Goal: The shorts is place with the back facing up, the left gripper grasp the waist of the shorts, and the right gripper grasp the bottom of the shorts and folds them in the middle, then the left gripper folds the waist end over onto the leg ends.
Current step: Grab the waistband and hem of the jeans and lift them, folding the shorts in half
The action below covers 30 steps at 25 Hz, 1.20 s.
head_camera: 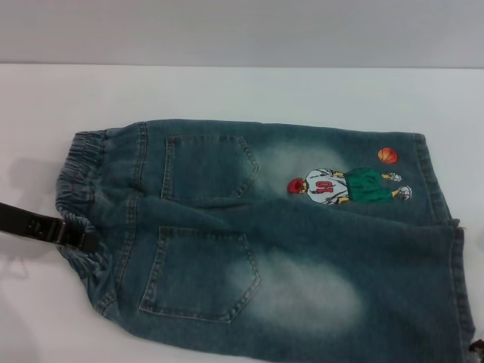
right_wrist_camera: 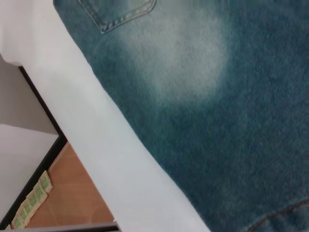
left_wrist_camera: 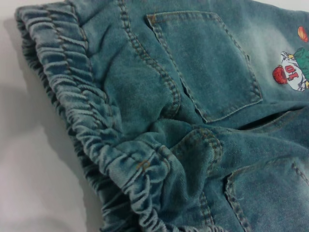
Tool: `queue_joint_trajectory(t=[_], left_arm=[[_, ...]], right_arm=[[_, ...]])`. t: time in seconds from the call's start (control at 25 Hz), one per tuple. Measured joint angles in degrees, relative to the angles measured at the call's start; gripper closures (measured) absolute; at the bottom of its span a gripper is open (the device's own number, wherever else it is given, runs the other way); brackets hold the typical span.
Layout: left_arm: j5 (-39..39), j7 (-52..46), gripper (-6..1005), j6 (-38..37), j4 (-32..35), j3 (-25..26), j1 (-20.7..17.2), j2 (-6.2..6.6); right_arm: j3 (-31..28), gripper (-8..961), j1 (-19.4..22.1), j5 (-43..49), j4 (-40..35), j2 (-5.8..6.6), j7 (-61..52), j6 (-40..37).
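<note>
The blue-green denim shorts [head_camera: 287, 249] lie flat on the white table [head_camera: 227, 91], back up, with two patch pockets [head_camera: 208, 166] and the embroidered player [head_camera: 348, 185] under an orange ball [head_camera: 387, 155]. The ruffled waist [head_camera: 79, 189] points left and the leg hems [head_camera: 437, 178] point right. My left gripper [head_camera: 82, 238] reaches in from the left, its black tip gripping the waistband. The left wrist view looks close at the gathered waist [left_wrist_camera: 82, 106] and a pocket [left_wrist_camera: 212, 63]. A dark sliver of my right gripper [head_camera: 476, 347] shows beside the near leg's hem.
The right wrist view shows the near leg's faded denim [right_wrist_camera: 217, 96] lying close to the table's front edge [right_wrist_camera: 111, 159], with brown floor [right_wrist_camera: 72, 193] below. Bare white table surrounds the shorts at the back and left.
</note>
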<state>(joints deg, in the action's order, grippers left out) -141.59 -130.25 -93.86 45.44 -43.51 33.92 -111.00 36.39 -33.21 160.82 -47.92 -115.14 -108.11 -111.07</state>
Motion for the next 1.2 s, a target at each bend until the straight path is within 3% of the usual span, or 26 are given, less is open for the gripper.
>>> queue_joint_trajectory(t=[0.8,1.04,1.2], left_arm=[[0.0,0.09,952,0.17,-0.2,0.0,0.0,-0.09],[0.0,0.09,952,0.52,-0.22,0.0,0.0,-0.09],[0.0,0.09,952,0.54,-0.21,0.0,0.0,-0.09]], right_arm=[[0.33,423,-1.61,-0.17,-0.86,-1.45,0.63,0.18],[2.24,646,-1.56,-0.17,-0.87,-1.96,1.19,0.84],[2.49,726,-1.56,-0.15,-0.86,-2.23,1.21,1.14]])
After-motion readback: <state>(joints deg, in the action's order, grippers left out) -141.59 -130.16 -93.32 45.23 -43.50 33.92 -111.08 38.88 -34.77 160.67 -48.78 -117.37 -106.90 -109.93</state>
